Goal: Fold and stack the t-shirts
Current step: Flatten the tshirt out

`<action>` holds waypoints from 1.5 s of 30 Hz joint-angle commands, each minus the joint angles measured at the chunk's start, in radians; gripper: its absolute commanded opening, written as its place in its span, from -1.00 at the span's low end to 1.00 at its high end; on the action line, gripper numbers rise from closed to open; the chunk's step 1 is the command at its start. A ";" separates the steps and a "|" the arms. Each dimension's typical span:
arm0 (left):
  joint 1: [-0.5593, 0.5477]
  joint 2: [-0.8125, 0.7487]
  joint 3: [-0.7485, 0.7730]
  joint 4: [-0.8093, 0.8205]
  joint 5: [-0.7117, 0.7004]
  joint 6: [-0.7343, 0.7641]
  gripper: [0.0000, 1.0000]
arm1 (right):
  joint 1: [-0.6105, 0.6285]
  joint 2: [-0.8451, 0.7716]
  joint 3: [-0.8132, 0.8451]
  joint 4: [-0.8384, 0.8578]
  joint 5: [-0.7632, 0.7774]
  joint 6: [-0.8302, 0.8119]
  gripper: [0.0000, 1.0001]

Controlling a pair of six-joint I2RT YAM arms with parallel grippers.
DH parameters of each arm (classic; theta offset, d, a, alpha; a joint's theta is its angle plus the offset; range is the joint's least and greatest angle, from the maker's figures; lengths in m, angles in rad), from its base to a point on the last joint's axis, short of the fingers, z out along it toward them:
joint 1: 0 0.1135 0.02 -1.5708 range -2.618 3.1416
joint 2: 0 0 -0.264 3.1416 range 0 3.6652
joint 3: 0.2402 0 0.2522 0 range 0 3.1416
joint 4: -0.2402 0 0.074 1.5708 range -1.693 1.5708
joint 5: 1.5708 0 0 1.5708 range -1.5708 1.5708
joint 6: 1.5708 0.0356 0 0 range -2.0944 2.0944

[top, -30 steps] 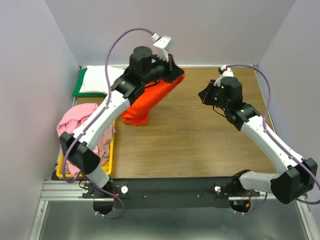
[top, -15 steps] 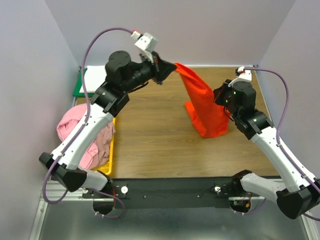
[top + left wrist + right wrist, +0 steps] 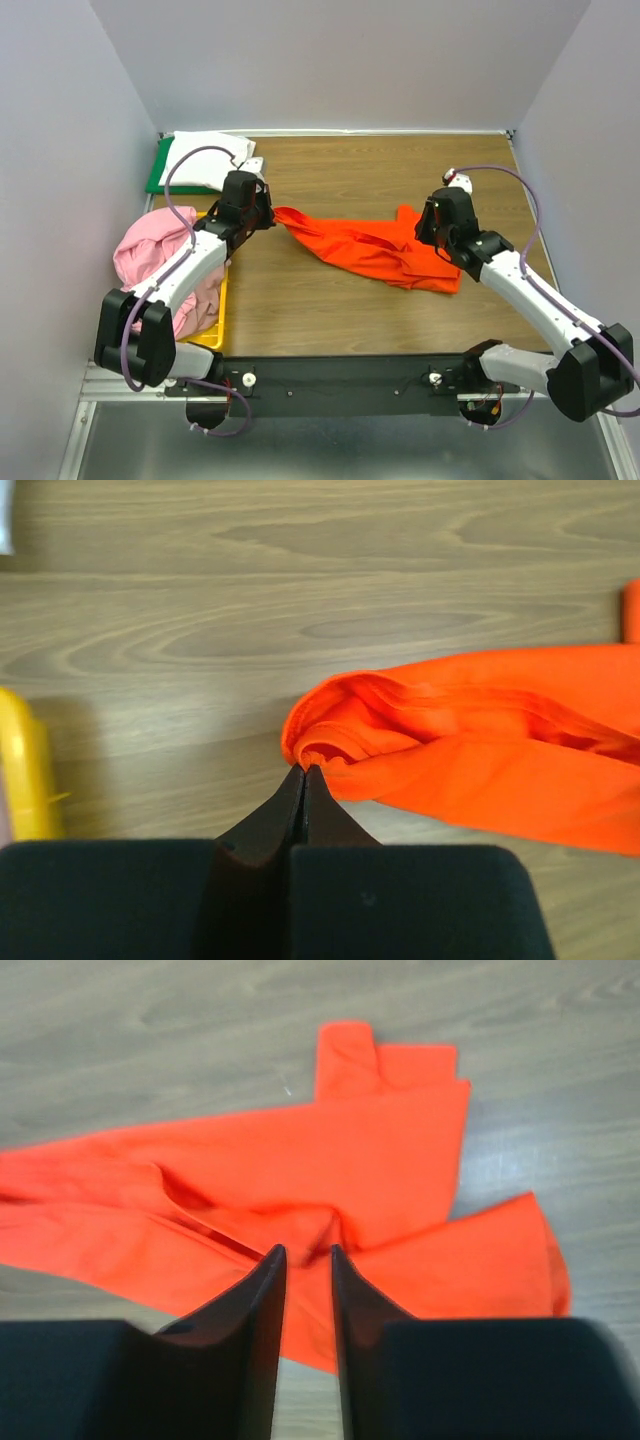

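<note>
The orange t-shirt point(image 3: 365, 248) hung in the air like a tall cone half a second ago. Now it lies stretched out on the table point(image 3: 330, 310) between the two arms. The left gripper point(image 3: 304, 770) has come down from high above the far edge to a lower place above the table, near the yellow bin point(image 3: 222, 300). The right gripper point(image 3: 303, 1250) has also come lower, and its jaws, closed before, now stand a little apart over the cloth.

Open wooden tabletop point(image 3: 350, 165) behind the orange t-shirt point(image 3: 365, 248), and a free strip in front of it too. Left of it, the yellow bin point(image 3: 218, 310) heaped with pink t-shirts point(image 3: 150, 245) blocks the way. The left arm point(image 3: 200, 262) and right arm point(image 3: 520, 285) crowd its two ends.
</note>
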 commanded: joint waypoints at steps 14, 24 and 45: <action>0.134 0.058 0.081 -0.048 -0.206 0.044 -1.00 | -0.005 0.148 -0.131 -0.132 0.060 0.117 0.08; 0.139 0.052 0.070 -0.051 -0.204 0.046 -1.00 | -0.010 0.240 -0.136 -0.071 0.030 0.114 0.11; 0.139 0.048 0.067 -0.062 -0.204 0.049 -1.00 | -0.050 0.242 -0.206 0.017 -0.058 0.097 -0.53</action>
